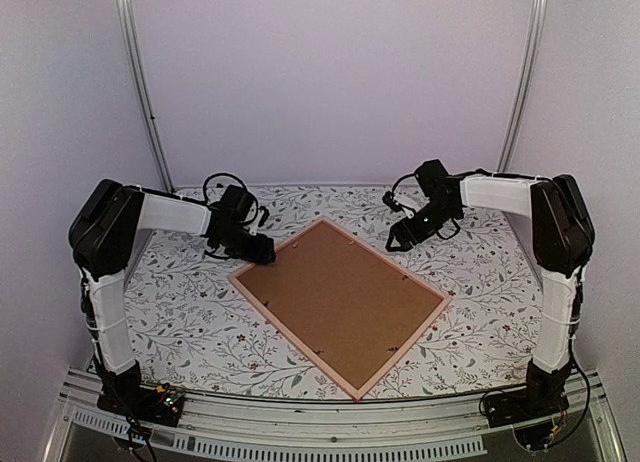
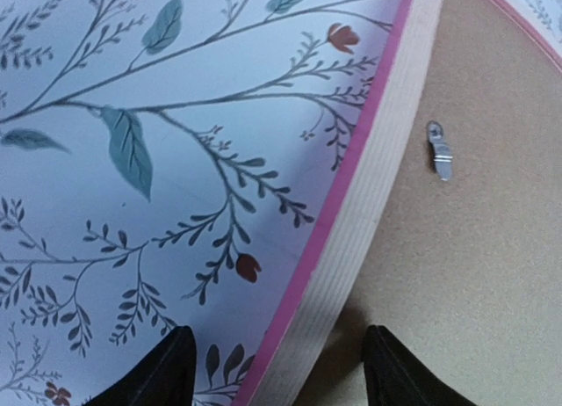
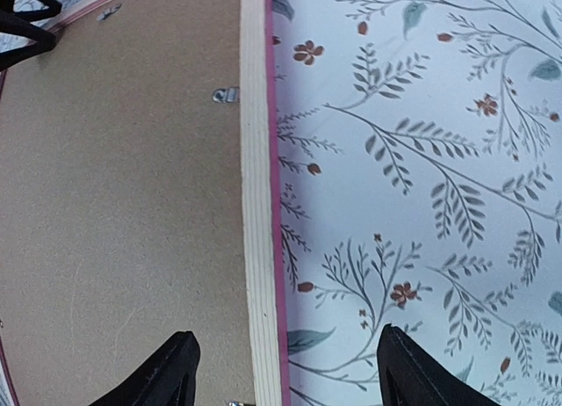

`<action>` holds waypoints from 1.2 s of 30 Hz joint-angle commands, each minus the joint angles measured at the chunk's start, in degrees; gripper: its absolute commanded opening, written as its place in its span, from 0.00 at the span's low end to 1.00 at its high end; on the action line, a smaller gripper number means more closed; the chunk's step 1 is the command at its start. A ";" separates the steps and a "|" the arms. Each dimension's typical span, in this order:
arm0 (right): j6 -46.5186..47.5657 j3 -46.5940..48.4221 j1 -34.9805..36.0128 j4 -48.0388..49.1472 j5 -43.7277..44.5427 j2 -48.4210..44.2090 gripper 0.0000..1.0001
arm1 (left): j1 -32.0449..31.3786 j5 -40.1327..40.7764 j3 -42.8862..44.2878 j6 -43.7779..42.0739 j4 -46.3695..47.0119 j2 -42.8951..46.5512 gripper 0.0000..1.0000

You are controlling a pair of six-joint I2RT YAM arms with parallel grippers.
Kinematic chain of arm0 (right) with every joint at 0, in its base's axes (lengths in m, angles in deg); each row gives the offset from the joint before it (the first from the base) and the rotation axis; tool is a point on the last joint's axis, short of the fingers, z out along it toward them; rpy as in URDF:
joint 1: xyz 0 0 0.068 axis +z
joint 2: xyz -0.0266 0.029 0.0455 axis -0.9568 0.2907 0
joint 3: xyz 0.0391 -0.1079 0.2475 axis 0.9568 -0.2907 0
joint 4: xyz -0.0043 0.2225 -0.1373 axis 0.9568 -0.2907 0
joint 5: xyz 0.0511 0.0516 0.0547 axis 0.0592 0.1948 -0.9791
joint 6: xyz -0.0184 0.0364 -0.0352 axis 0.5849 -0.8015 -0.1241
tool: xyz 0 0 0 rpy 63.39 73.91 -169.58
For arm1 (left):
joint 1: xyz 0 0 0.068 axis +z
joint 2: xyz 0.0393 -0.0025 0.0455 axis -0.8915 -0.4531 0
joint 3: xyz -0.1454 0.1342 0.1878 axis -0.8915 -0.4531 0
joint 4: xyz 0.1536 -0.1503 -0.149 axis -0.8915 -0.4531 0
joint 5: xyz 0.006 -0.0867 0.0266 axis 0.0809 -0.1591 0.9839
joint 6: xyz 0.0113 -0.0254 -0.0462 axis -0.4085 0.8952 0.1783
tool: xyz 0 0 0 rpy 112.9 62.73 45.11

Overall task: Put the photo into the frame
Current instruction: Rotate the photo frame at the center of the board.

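The pink frame (image 1: 290, 334) lies face down in the middle of the table, with a brown hardboard backing (image 1: 340, 300) filling it. The photo is hidden. My left gripper (image 1: 262, 252) hovers at the frame's far-left edge. In the left wrist view it (image 2: 277, 336) stands open, one finger over the tablecloth and the other over the backing, with the pale rim (image 2: 378, 177) running between them untouched. My right gripper (image 1: 393, 242) is at the far-right edge. It is open too (image 3: 287, 334), straddling the rim (image 3: 255, 204) without touching it.
Small metal turn clips (image 2: 439, 148) (image 3: 225, 95) sit on the backing near the rim. A floral tablecloth (image 1: 190, 312) covers the table. The enclosure's white walls and metal posts (image 1: 140, 82) stand behind. The left gripper's fingers (image 3: 22, 19) show at the right wrist view's top left.
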 commanded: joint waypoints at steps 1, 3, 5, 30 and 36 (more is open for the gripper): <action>-12.47 -7.72 -0.50 0.82 9.49 -8.47 0.73 | 0.85 0.62 0.01 -0.08 0.69 -2.07 0.60; -16.68 -12.54 -0.68 -0.16 11.60 -11.55 0.73 | 0.88 0.60 -1.21 0.90 1.27 -1.66 0.52; -21.32 -16.45 -0.87 -1.17 13.37 -15.16 0.73 | 0.83 0.32 -2.97 2.13 2.01 -0.60 0.46; -42.18 -45.76 -0.71 8.52 1.26 -33.08 0.80 | -10.52 -2.18 -39.51 22.84 13.49 27.03 0.38; -40.47 -43.45 -0.71 10.99 0.55 -27.61 0.76 | -17.38 -1.71 -42.38 27.78 12.77 31.22 0.43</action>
